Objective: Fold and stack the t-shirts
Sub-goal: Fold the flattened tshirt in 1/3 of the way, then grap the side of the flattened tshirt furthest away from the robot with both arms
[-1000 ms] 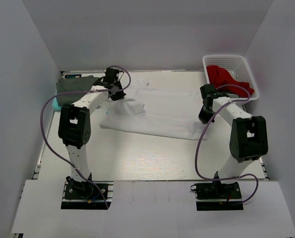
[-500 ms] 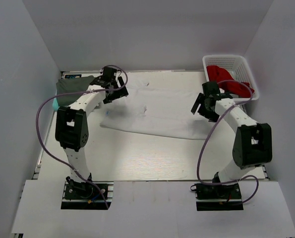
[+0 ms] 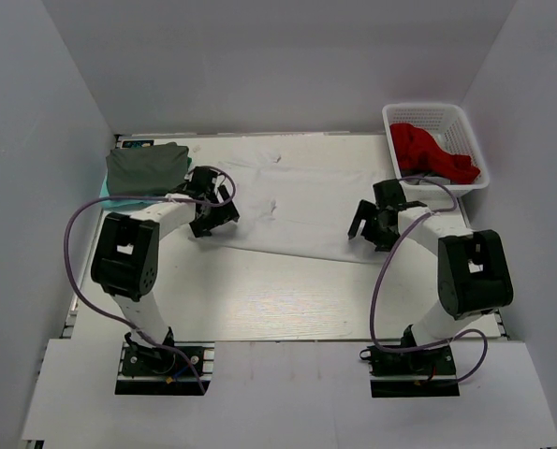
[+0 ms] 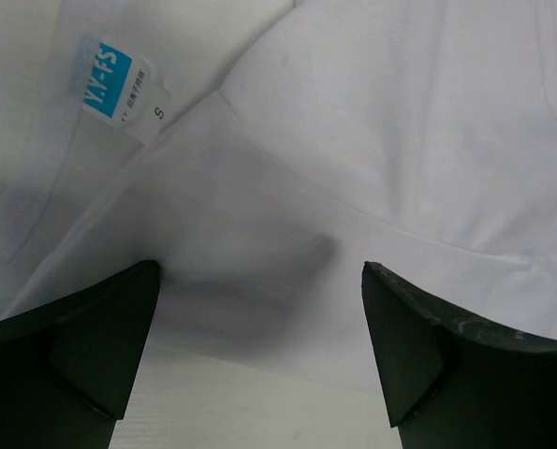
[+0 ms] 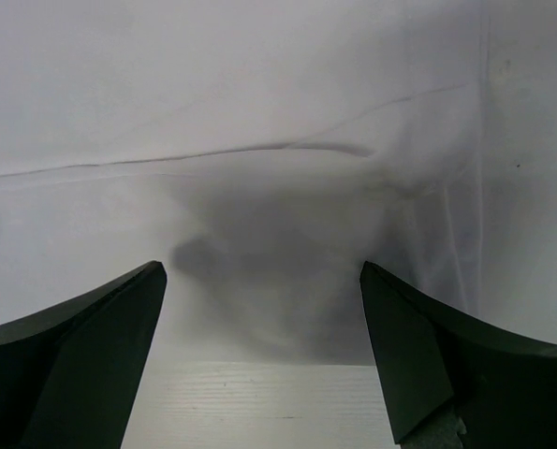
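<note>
The white t-shirt (image 3: 297, 196) lies spread flat across the middle of the table. Its neck label (image 4: 119, 84) shows in the left wrist view. My left gripper (image 3: 211, 215) hangs open over the shirt's near left edge (image 4: 259, 281), nothing between its fingers. Over the near right edge, my right gripper (image 3: 370, 223) is open and empty too (image 5: 259, 281). At the far left, the dark grey t-shirt (image 3: 147, 168) sits folded on top of the teal t-shirt (image 3: 119, 199), of which only an edge shows.
A white basket (image 3: 426, 108) holding red cloth (image 3: 432, 154) stands at the far right corner. White walls close in the table on three sides. Both arm bases sit at the near edge.
Both grippers have opened and let go of the white t-shirt, then drawn back toward its near edge. The cloth that the left gripper held up now lies flat.
</note>
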Controlling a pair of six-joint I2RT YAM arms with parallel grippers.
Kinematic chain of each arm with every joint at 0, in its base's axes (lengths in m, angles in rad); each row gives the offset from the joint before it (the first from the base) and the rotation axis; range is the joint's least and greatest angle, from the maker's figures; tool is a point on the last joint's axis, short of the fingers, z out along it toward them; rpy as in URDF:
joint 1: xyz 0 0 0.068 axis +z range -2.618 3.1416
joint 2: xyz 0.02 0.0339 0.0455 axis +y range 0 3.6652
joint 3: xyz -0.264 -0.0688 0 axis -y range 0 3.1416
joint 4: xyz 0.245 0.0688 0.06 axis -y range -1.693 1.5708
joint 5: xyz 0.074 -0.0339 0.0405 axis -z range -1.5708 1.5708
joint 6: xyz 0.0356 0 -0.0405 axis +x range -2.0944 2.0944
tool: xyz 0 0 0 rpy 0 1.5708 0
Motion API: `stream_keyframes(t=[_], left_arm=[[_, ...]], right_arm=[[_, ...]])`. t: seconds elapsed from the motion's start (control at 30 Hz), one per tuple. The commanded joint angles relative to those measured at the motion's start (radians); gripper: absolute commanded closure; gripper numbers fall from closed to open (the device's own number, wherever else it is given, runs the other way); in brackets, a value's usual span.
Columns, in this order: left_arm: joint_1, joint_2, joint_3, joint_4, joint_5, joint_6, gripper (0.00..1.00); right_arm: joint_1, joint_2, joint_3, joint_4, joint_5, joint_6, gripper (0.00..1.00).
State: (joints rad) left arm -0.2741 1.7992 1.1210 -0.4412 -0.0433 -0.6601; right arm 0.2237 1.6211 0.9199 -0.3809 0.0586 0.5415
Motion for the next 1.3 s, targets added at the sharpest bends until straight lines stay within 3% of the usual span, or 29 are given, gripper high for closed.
stream_keyframes(t=[0.0,0.2,0.33,0.5,0.6,0.73,0.83,1.0,1.13,1.27], left_arm=[[0.004,-0.036,-0.105,-0.050,-0.035,-0.058,0.00],[-0.005,-0.257,-0.389,-0.137,-0.044,-0.157,0.00],[-0.016,-0.519,-0.542,-0.243,0.017,-0.217,0.00],[-0.016,-0.922,-0.518,-0.330,0.057,-0.231,0.00],[-0.016,-0.974,-0.442,-0.243,0.030,-0.179,0.00],[-0.016,-0.841,-0.305,-0.174,-0.029,-0.142,0.00],[0.004,-0.622,-0.179,-0.116,-0.059,-0.075,0.00],[0.004,-0.237,0.170,-0.146,-0.251,0.002,0.00],[0.024,0.085,0.506,-0.215,-0.309,0.040,0.00],[0.035,0.266,0.680,-0.251,-0.311,0.082,0.00]], right_arm=[[-0.004,-0.013,-0.068,0.031,0.000,0.006,0.10],[0.002,-0.130,-0.269,-0.022,0.011,0.043,0.10],[0.012,-0.304,-0.394,-0.064,-0.022,0.052,0.10],[0.037,-0.610,-0.415,-0.108,-0.115,0.012,0.10],[0.037,-0.704,-0.320,-0.107,-0.109,-0.029,0.10],[0.029,-0.682,-0.221,-0.020,-0.098,-0.060,0.10],[0.031,-0.618,-0.168,0.068,-0.111,-0.061,0.10],[0.028,-0.433,-0.037,0.067,0.018,-0.060,0.10],[0.026,-0.314,0.037,0.060,0.099,-0.066,0.10],[0.023,-0.230,0.115,0.043,0.219,-0.058,0.10]])
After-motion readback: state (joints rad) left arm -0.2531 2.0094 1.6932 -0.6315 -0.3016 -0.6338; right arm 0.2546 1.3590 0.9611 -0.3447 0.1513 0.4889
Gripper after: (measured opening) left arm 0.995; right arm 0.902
